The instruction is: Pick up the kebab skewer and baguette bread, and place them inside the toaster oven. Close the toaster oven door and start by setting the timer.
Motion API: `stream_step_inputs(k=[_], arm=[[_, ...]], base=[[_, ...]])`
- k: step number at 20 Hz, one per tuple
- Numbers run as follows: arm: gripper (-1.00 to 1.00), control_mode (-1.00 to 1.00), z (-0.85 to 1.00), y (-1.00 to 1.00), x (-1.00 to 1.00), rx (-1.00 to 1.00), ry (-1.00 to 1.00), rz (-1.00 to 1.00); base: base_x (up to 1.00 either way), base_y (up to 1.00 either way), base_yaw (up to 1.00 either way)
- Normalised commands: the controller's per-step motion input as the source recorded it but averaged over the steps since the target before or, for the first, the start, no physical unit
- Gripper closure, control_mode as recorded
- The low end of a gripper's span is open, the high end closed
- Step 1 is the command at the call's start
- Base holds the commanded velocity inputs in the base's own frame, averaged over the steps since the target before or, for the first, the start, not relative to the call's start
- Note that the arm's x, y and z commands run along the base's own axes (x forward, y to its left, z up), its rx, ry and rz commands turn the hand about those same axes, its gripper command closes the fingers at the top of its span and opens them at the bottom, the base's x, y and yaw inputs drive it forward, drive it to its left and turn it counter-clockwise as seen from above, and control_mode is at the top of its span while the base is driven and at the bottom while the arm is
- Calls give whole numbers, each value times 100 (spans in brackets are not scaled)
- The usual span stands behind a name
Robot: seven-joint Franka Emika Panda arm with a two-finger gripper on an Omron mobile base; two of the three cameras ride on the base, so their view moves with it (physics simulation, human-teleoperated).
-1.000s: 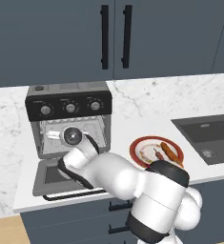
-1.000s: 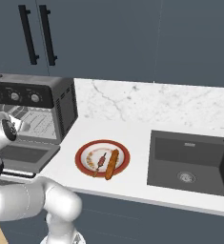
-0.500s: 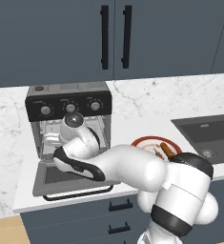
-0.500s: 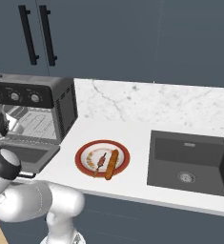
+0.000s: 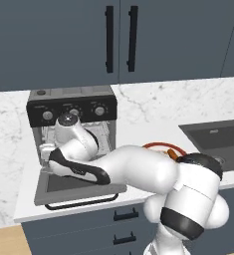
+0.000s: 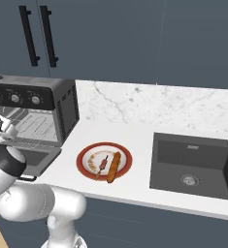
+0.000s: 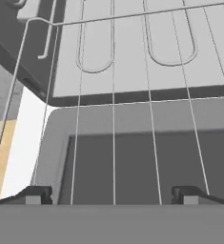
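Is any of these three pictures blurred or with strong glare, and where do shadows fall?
Left base view: sharp, flat light, no glare, soft shadow under the open toaster oven door. Right base view: equally even; the plate casts almost no shadow. Hand view: the wire rack is crisp, and the tool fingertips slightly soft.

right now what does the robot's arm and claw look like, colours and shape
The arm is a chain of smooth, rounded glossy white shells, with dark bands at the joints; one black ring sits on the fat lower segment. A round dark grey cap tops the wrist end. No cables or markings are visible. The claw ends in two small, dark, blocky finger tips.
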Motion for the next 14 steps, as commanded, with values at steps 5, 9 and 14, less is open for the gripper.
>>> stream_step_inputs(k=[5,9,14], arm=[[-100,-100,-22,-46,-100,6,-53,-3],[-100,-100,19,-97,-94,12,-35,-15],[-100,-100,51,-100,-77,14,-6,-16]], base=[[0,0,0],[0,0,0],[0,0,0]])
